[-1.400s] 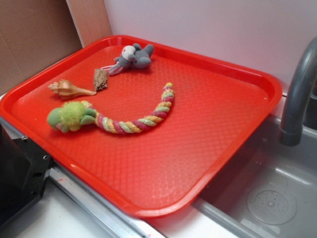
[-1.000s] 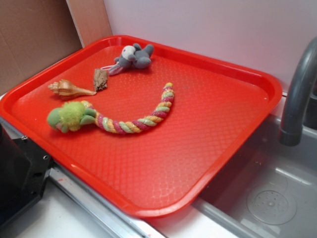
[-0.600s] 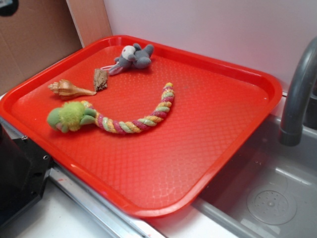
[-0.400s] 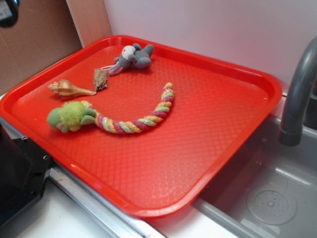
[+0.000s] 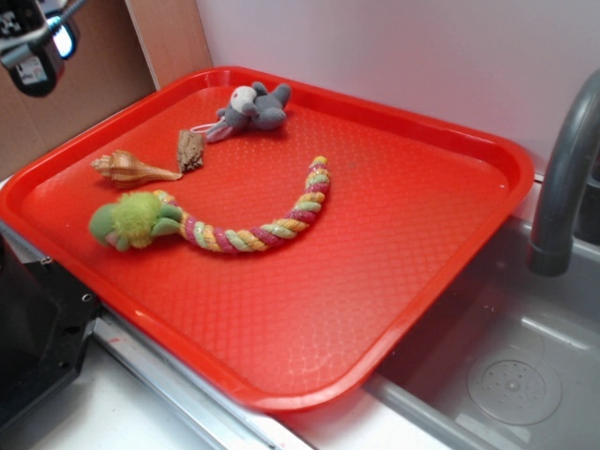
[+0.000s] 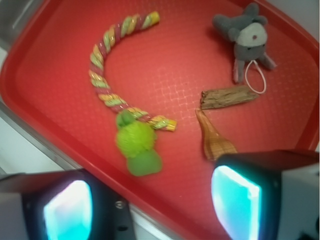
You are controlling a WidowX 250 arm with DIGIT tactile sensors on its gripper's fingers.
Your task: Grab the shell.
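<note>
At left of the exterior frame, on red tray (image 5: 450, 131), shell (image 5: 131, 169), tan-orange, ribbed, thin-tailed, gripper (image 6: 150, 200) wide, empty.

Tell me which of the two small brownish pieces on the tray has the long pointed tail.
The shell: tan-orange, ribbed, tapering to a thin tail that points toward the stubby dark brown chunk beside it, which is blunt and rough.

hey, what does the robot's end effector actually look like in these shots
In the wrist view the end effector shows two dark, blocky fingers with glossy faces reflecting cyan light, on black housing. In the exterior view only a black part with a white patch and thin metal piece shows at the top left corner.
</note>
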